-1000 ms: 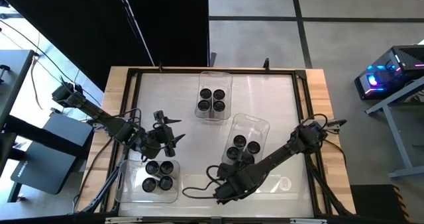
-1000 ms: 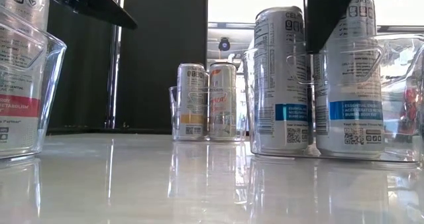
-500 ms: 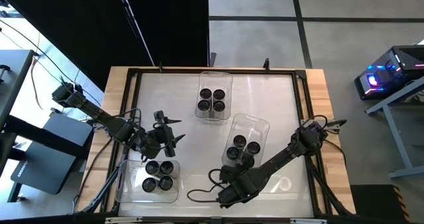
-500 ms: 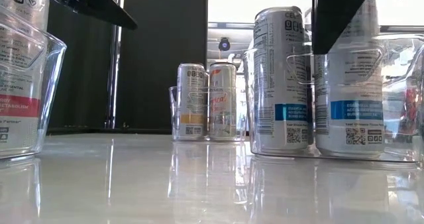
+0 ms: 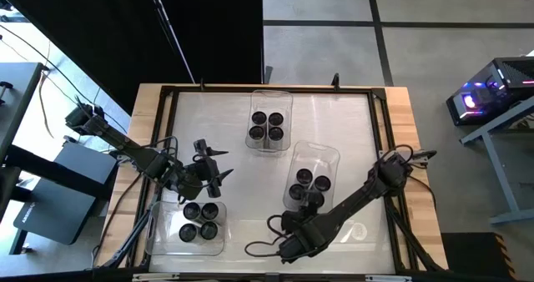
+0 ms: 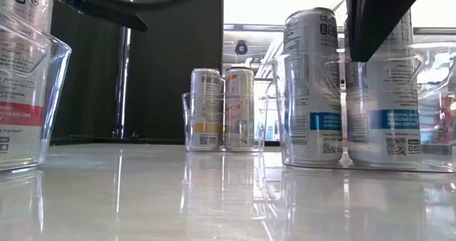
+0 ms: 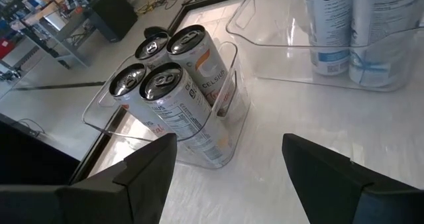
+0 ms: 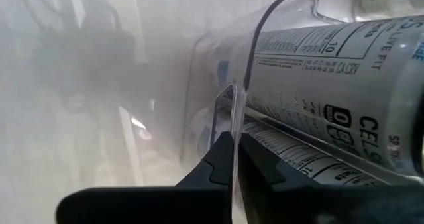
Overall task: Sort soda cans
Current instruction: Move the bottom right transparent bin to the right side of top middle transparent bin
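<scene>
In the lower middle of the high view, find the right gripper [image 5: 300, 205] pinched together on the near wall of the clear bin [image 5: 327, 153] right of centre. Confirm it in the right wrist view, where the thin plastic rim is squeezed between the dark fingers [image 8: 218, 161]. Note the soda cans [image 5: 310, 182] standing upright inside that bin, at the end nearest the grip.

Treat the step as sliding this bin by its wall, judging from the hold.
- Keep the pinch low and firm; thin plastic probably flexes and may slip out.
- Pull level along the table, never upward, so the far end stays down.
- Move slowly: tall cans on a smooth floor probably rock or topple with any jerk.
- Watch the low view at the right of the frame, checking that the cans stay vertical.
- Steer clear of the other bin [image 5: 178, 232] at lower left with its four cans [image 5: 200, 219].

Leave the left gripper [image 5: 219, 167] waiting at centre left, fingers spread apart and empty, above the table [image 5: 242, 161] and just above that lower-left bin.
</scene>
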`<state>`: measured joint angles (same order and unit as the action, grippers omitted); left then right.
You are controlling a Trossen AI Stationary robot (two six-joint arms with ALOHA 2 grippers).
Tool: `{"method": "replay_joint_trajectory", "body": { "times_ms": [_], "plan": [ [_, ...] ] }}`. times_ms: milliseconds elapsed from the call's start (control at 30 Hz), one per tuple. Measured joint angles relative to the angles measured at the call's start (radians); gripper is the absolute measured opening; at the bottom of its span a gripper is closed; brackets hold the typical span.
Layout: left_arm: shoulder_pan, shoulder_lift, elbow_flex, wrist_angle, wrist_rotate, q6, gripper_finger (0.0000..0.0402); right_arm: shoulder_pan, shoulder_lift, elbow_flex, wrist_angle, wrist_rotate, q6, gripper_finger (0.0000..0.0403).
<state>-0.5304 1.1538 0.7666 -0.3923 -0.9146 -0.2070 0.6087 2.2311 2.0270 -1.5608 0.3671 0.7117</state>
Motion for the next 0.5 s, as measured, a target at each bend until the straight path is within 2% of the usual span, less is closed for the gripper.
{"method": "replay_joint_trajectory", "body": {
  "times_ms": [267, 500],
  "plan": [
    [0.0, 0.0, 0.0, 0.001, 0.0, 0.0, 0.0268, -0.028, -0.084, -0.138, -0.003, 0.026, -0.028, 0.0001],
    [0.0, 0.0, 0.0, 0.002, 0.0, 0.0, 0.0268, -0.08, -0.237, -0.386, 0.12, 0.056, -0.093, 0.0001]
  ]
}}
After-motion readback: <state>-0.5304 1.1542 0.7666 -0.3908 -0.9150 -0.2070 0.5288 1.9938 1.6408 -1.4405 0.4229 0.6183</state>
